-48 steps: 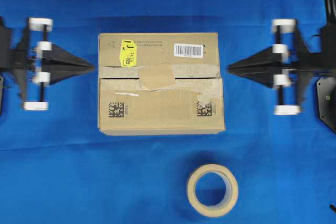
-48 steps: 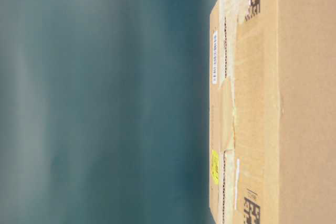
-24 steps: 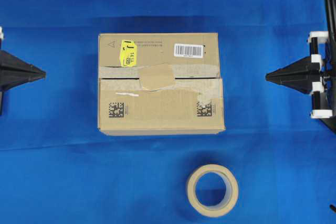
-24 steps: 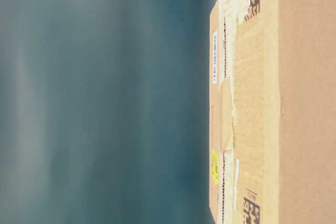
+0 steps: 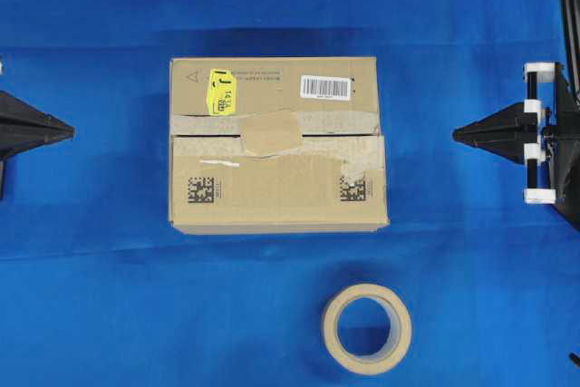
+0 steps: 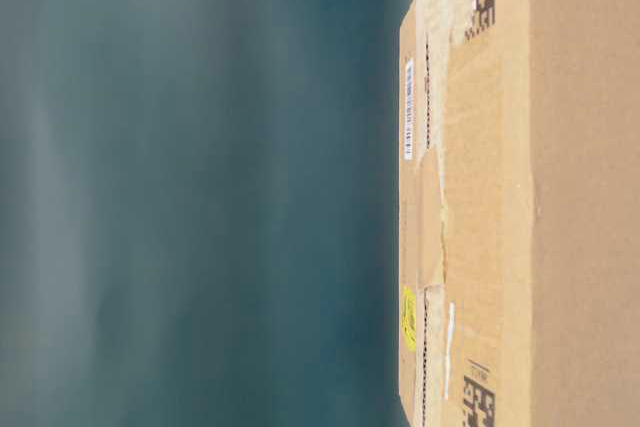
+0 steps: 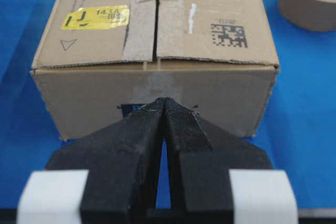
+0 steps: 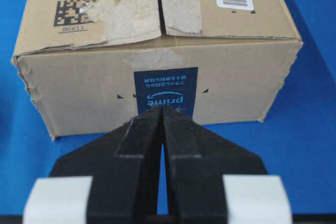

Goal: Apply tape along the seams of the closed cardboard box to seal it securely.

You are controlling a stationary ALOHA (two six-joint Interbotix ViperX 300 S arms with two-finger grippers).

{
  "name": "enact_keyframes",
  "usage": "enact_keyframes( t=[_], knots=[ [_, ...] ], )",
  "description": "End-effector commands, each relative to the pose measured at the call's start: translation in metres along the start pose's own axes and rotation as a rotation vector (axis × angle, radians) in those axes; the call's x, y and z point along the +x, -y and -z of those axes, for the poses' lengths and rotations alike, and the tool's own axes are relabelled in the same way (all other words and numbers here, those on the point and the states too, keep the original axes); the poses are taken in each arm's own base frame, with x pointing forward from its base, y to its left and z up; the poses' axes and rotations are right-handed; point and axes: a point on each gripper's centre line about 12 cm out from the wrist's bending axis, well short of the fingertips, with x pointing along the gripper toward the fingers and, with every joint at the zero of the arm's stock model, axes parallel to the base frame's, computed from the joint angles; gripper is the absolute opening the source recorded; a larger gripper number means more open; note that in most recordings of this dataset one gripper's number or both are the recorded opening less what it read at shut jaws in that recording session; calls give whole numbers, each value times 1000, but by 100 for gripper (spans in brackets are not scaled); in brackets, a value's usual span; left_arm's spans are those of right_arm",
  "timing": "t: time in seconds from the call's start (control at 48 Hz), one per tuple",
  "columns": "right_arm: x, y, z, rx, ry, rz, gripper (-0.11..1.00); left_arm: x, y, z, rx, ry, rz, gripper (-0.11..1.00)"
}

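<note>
**Sealed box on blue table, both grippers closed and empty**

Item 1. Cardboard box (image 5: 277, 144): brown, rectangular, closed, resting near the middle of the blue table (image 5: 109, 296). Top face carries a yellow sticker (image 5: 221, 91) and a white barcode label (image 5: 325, 87) on the far flap, and two black square codes, one (image 5: 201, 189) at the left and one (image 5: 352, 188) at the right of the near flap.

Item 2. Seam (image 5: 331, 132): a thin dark line running lengthwise between the two top flaps, bordered by pale, torn old tape strips (image 5: 204, 124).

Item 3. Tape piece (image 5: 271, 131): a tan, roughly rectangular patch stuck flat across the seam near the middle of the box top.

Item 4. Tape roll (image 5: 366, 328): beige ring, lying flat on the table in front of the box, well apart from it.

Item 5. Left gripper (image 5: 68, 130): at the left edge of the overhead view, jaws pressed together, holding nothing, pointing at the box's left end from well apart.

Item 6. Right gripper (image 5: 459, 135): at the right, jaws likewise together and empty, pointing at the box's right end, which bears a dark blue printed label (image 8: 165, 91).
</note>
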Motion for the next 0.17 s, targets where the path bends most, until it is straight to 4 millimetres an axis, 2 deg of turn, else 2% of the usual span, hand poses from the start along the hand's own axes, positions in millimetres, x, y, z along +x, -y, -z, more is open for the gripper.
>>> enact_keyframes(
  t=[0.0, 0.146],
  knots=[
    [0, -1, -7, 4, 26, 0, -2, 1, 0, -5, -3, 8, -2, 0],
    [0, -1, -8, 5, 31, -1, -2, 1, 0, -5, -3, 8, -2, 0]
  ],
)
